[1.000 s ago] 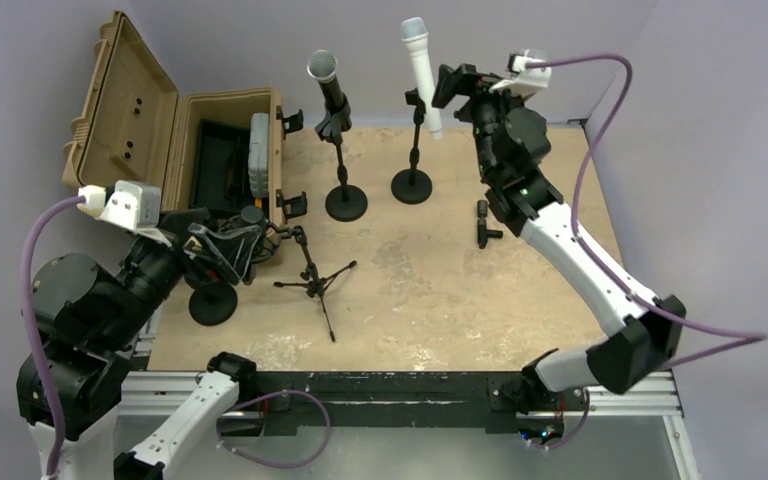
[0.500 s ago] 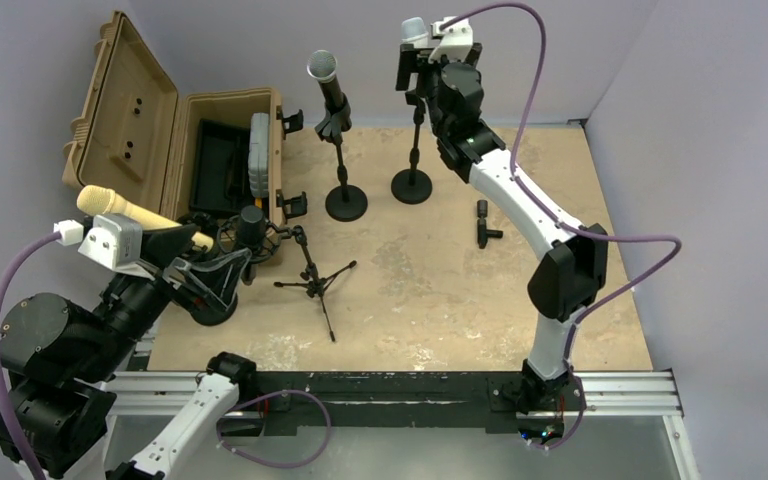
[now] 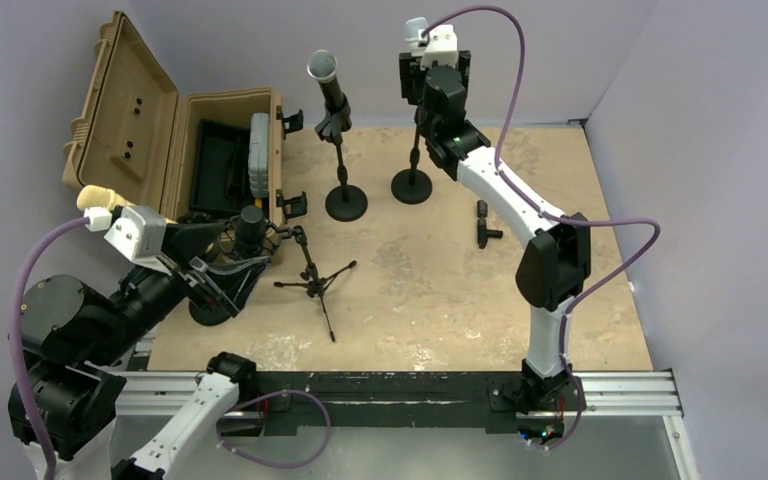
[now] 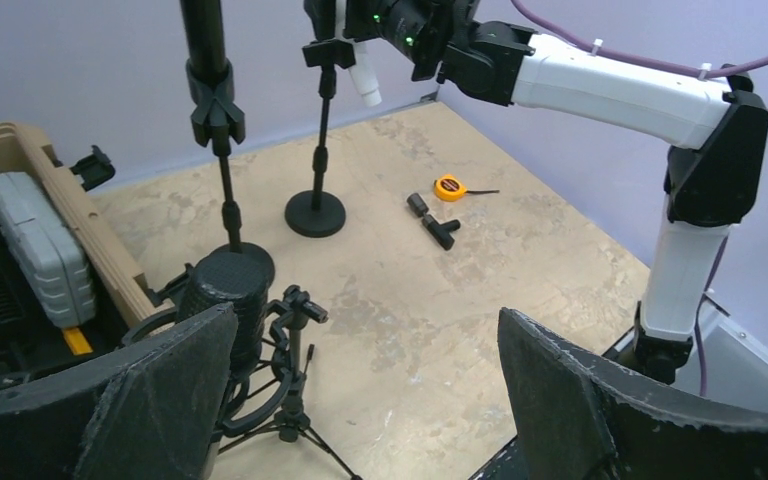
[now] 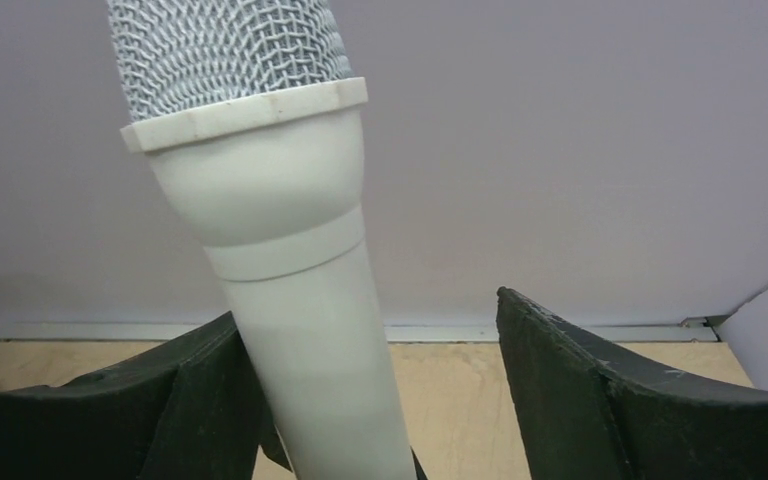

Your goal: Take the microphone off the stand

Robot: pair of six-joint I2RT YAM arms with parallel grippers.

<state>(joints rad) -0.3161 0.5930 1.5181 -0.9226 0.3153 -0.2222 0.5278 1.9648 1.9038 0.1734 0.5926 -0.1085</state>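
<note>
My right pincer (image 5: 365, 310) is open, straddling the white microphone (image 5: 290, 280) and clamping nothing; my left pincer (image 4: 365, 315) is open and empty. I judge the microphone rigid, light, smooth and slippery: grip mid-body.

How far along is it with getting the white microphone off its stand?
Approach looks done: the right end effector brackets the white microphone just below its grille. In hand: the grasp, with the jaws open and only one finger seemingly touching. Remaining: close, then lift the microphone out of its stand, where it sits now.
</note>
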